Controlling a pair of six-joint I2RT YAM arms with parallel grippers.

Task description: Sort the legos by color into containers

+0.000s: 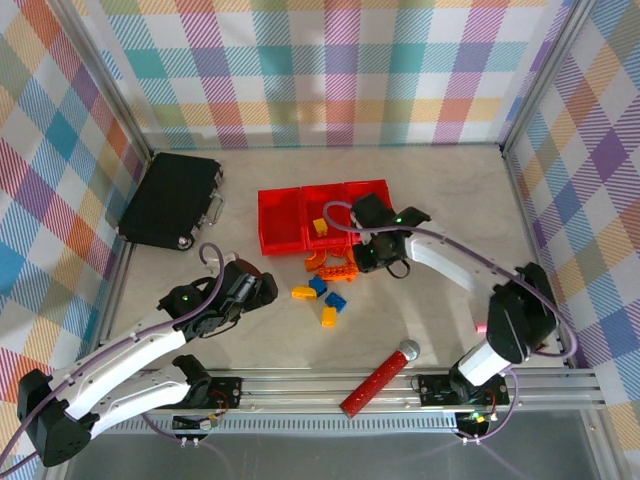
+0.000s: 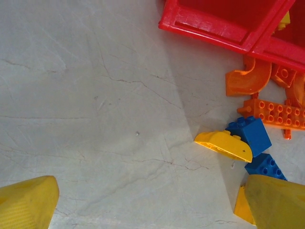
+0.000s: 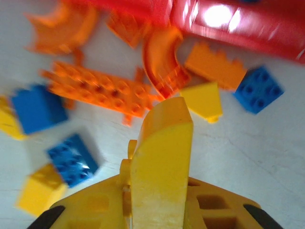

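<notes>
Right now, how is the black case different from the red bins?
The black case is one flat box that looks closed, but the red bins are three open-top boxes joined in a row. The case lies near the left wall, while the bins sit around the middle of the table. A yellow lego shows inside the middle bin; the case shows nothing inside. Both are rectangular and rest on the table.
</notes>
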